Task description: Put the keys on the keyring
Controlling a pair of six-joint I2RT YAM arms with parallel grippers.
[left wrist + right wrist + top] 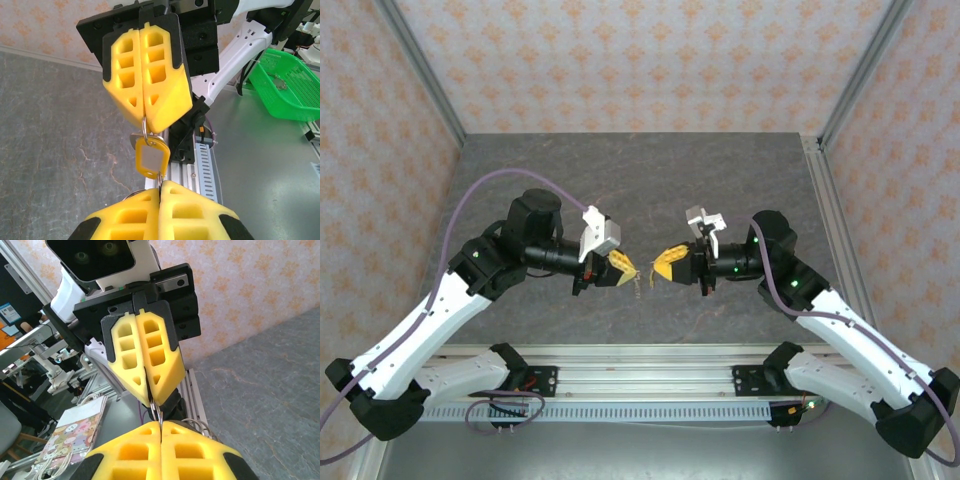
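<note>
Both grippers meet tip to tip above the table's middle. My left gripper (161,186) is shut on a thin metal ring, the keyring (161,179), which rises from between its yellow fingers. Just past it hangs a yellow tag (152,158) with a pale window, and a silvery key piece (134,139) lies behind the tag's far end. A second ring (144,128) runs through that end, and my right gripper (144,120) is shut on it. In the right wrist view the two rings (156,410) overlap between the right gripper (161,426) and the left gripper (148,396). More wire loops (198,426) hang beside them.
The grey stone-patterned table (640,180) stretches behind and to both sides. An aluminium rail (640,385) runs along the near edge under the arms. A green basket (287,85) stands off the table. Patterned walls close in the back and sides.
</note>
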